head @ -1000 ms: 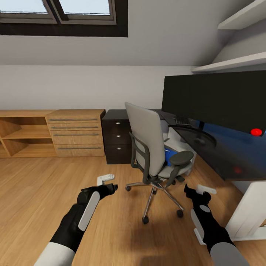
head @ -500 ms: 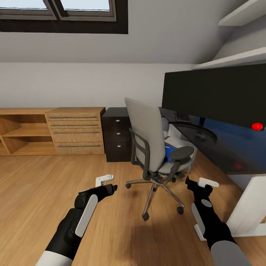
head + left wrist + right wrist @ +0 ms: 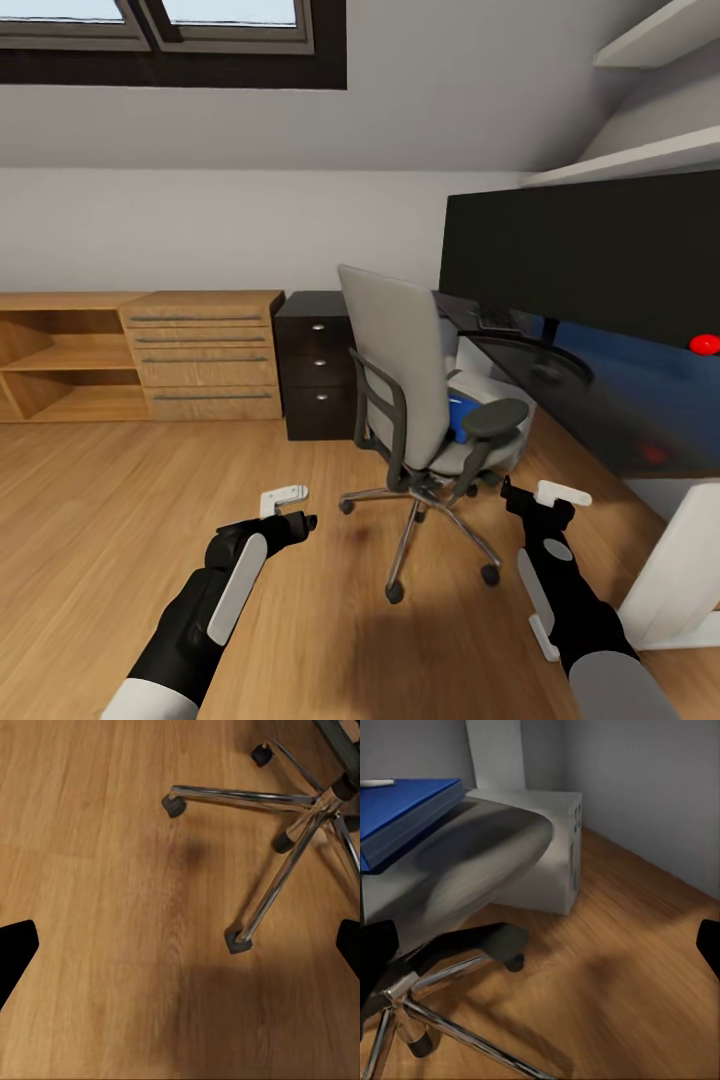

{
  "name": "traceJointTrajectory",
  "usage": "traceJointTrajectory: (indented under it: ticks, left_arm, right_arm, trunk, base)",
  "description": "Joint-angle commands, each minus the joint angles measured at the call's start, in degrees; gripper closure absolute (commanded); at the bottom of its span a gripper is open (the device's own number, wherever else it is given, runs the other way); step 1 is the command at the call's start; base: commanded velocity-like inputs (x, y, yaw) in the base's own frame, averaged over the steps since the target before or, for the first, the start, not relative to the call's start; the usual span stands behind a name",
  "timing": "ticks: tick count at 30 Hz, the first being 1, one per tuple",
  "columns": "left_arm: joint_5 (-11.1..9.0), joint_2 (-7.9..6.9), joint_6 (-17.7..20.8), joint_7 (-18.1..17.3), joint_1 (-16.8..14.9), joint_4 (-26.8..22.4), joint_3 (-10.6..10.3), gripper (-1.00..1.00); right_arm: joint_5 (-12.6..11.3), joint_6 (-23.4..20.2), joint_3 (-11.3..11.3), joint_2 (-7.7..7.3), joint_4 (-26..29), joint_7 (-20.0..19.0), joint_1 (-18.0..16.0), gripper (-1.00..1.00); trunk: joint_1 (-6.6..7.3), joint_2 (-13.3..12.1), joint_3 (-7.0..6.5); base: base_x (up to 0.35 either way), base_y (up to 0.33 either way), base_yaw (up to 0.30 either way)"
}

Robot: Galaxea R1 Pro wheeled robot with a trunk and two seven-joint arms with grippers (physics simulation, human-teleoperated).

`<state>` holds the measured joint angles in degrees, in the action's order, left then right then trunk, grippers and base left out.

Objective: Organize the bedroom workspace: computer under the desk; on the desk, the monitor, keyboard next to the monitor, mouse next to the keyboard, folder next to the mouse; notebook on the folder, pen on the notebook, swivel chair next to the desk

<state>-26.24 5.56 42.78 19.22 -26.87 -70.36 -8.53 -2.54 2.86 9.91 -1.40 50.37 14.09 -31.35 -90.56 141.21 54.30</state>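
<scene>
Blue folder (image 3: 461, 417) lies on swivel chair (image 3: 405, 375) seat; left gripper (image 3: 283, 511) and right gripper (image 3: 545, 497) both released, hovering above floor.

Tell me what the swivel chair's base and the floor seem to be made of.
The swivel chair's base looks like polished chrome metal: its spokes carry bright mirror-like reflections. The floor looks like light wood planks with a satin finish, showing grain and seams, possibly laminate.

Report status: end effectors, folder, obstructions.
Left end effector and right end effector open, empty, low by the swivel chair. Blue folder on its seat. Armrest between right end effector and folder.
</scene>
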Motion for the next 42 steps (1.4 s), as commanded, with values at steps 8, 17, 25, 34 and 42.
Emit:
traceJointTrajectory:
  ticks: [8,17,25,34,42]
  left_arm:
    - [-0.5,0.06,0.1,0.6,0.0,0.2,-0.1,-1.0]
    - [-0.6,0.07,0.1,0.6,0.0,0.2,-0.1,-1.0]
    - [-0.5,0.06,0.3,0.8,0.0,0.2,-0.1,-1.0]
    - [-0.5,0.05,0.3,0.8,0.0,0.2,-0.1,-1.0]
    - [-0.4,0.04,0.3,0.9,0.0,0.2,-0.1,-1.0]
  right_arm:
    - [-0.3,0.3,-0.1,-0.01,-0.1,0.1,0.0,-1.0]
    - [-0.3,0.3,-0.1,-0.01,-0.1,0.1,0.0,-1.0]
    - [-0.3,0.4,-0.1,0.37,-0.2,0.1,0.0,-1.0]
    - [-0.3,0.6,-0.2,0.87,-0.2,0.1,0.0,-1.0]
    - [0.0,0.6,-0.3,2.46,-0.4,0.1,0.0,-1.0]
  trunk:
    - [-0.01,0.0,0.06]
    - [-0.01,0.0,0.06]
    - [-0.01,0.0,0.06]
    - [-0.01,0.0,0.06]
    - [-0.01,0.0,0.06]
  base:
    - [0.166,-0.01,0.0]
    - [0.172,-0.077,0.0]
    - [0.023,-0.011,0.035]
    - [0.001,-0.001,0.243]
    - [0.0,0.0,0.277]
